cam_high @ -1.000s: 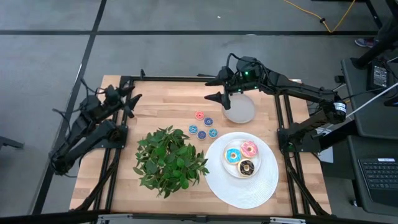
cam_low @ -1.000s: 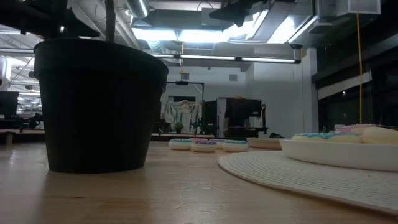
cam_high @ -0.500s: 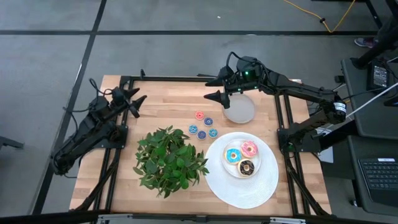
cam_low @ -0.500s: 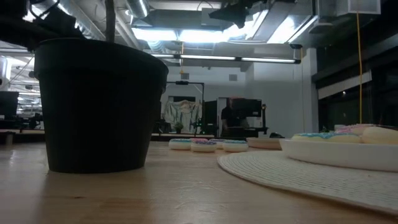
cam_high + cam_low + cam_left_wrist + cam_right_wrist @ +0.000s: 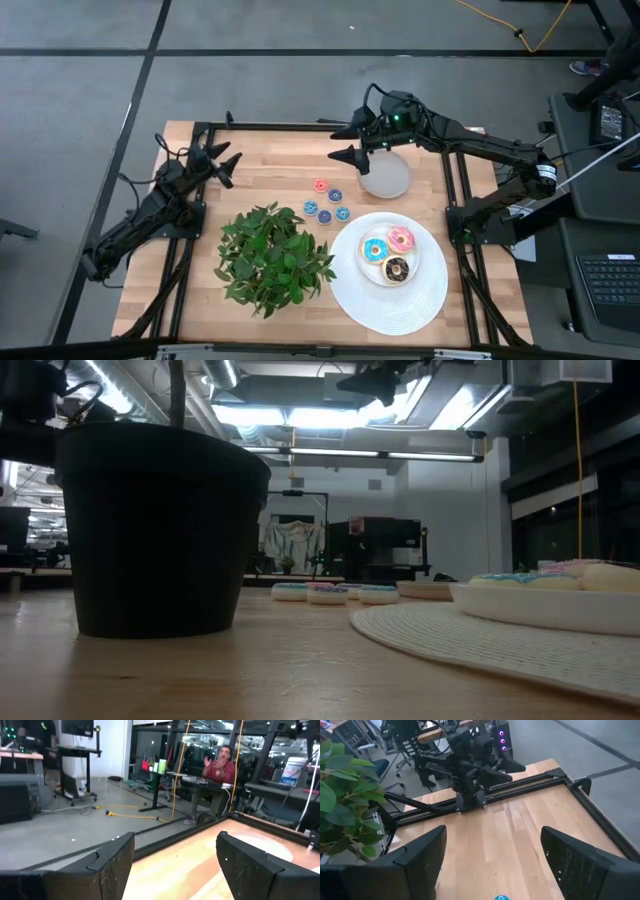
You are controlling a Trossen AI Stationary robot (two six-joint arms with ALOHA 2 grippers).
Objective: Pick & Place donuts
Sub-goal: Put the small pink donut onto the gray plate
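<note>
Three donuts, light blue [image 5: 375, 250], pink [image 5: 401, 238] and dark brown [image 5: 397, 269], lie flat together on a small white plate [image 5: 384, 276] at the near right. Several tiny blue and red rings [image 5: 327, 200] lie flat on the wood mid-table; the low view shows them far off [image 5: 328, 592]. My left gripper [image 5: 229, 169] hovers open over the table's far left, pointing level toward the middle. My right gripper [image 5: 336, 144] hangs open high above the far middle, left of the grey dish [image 5: 385, 175]. Nothing lies between either pair of fingers [image 5: 115, 865] [image 5: 575, 860].
A leafy plant [image 5: 272, 255] in a black pot [image 5: 160, 530] stands at the near middle. The plate sits on a round white woven mat [image 5: 390, 305]. A dark frame rail [image 5: 300, 125] runs along the far edge. A person [image 5: 220, 762] sits beyond the table.
My left gripper has sunk and gone a little toward the table's right edge, still open and pointing level. In the low view its arm now shows lower in the upper left corner. The right arm, the donuts and the rings have stayed where they were.
</note>
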